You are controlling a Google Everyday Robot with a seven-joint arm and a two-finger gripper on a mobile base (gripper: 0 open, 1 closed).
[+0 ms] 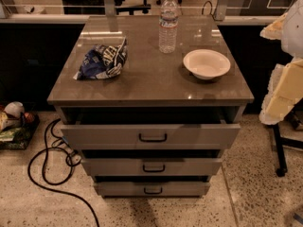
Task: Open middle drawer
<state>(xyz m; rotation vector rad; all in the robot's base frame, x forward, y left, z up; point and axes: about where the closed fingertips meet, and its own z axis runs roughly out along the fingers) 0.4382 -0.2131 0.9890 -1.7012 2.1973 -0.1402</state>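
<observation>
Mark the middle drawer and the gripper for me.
middle drawer (191,167): camera view, on the bare grey front panel.
gripper (284,90): camera view, on its pale body at the picture's right edge.

The single camera looks down from in front of the cabinet (151,86), fairly near, the gripper (283,91) at its right edge.

Glossy tabletop (147,82), matt grey middle drawer (151,166), clear plastic bottle (168,25), crinkled shiny bag (103,60), pale matt gripper (280,96) at right edge.

Glossy worktop (151,86) has a crumpled blue chip bag (102,60) on the left, water bottle (168,25) upright at the back, white bowl (206,64) right; gripper (280,93) is off past its right edge.
</observation>
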